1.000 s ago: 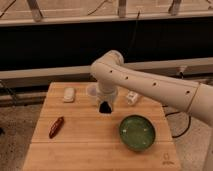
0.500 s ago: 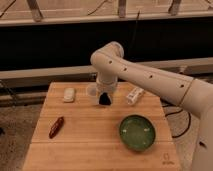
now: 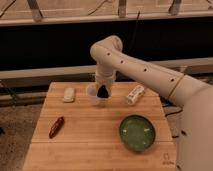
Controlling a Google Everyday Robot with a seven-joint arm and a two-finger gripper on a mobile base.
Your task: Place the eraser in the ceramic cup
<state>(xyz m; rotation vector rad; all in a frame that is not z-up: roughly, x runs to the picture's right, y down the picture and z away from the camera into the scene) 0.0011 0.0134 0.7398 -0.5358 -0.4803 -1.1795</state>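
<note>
The hand (image 3: 103,92) has drawn back across the pale wooden desk (image 3: 90,145) to the rim of the small whitish ceramic cup (image 3: 92,93). Its grip cannot be told; the small cream eraser is hidden, presumably held. You are delivering: centre over the mouth, then release.

A wooden desk (image 3: 90,147) carries a white rounded lump (image 3: 69,94) at its back left, a dark red long object (image 3: 56,127) front left, a green bowl (image 3: 137,133) front right and a white bottle (image 3: 135,94) lying back right; the gripper (image 3: 103,92) hangs between lump and bottle
</note>
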